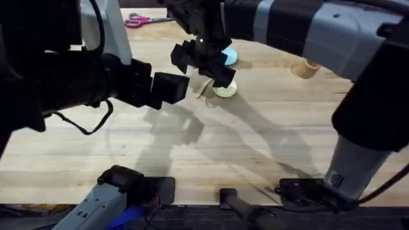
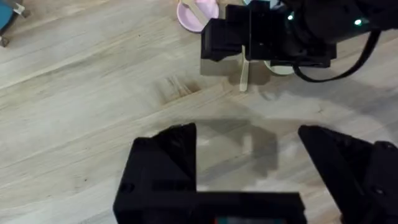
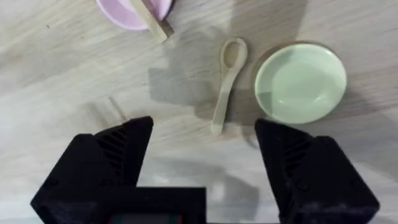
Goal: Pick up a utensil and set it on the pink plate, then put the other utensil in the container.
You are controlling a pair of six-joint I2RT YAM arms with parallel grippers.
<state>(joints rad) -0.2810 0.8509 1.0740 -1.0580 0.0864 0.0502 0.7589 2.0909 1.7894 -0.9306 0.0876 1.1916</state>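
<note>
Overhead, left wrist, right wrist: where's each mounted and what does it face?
Overhead: above the bases, looking down and forward; both arms over the wooden table.
Left wrist: faces the table and the right gripper; own open left gripper below.
Right wrist: straight down on the small wooden spoon; own fingers open.
Shared by the wrist views: the small round pink plate.

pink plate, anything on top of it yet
Yes, a wooden utensil lies on the pink plate, one end sticking over the rim. The plate's far part is cut off, so unseen.

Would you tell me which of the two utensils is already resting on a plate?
The flat wooden utensil lies across the pink plate. The small spoon lies bare on the table, beside the pale green plate, not on it.
</note>
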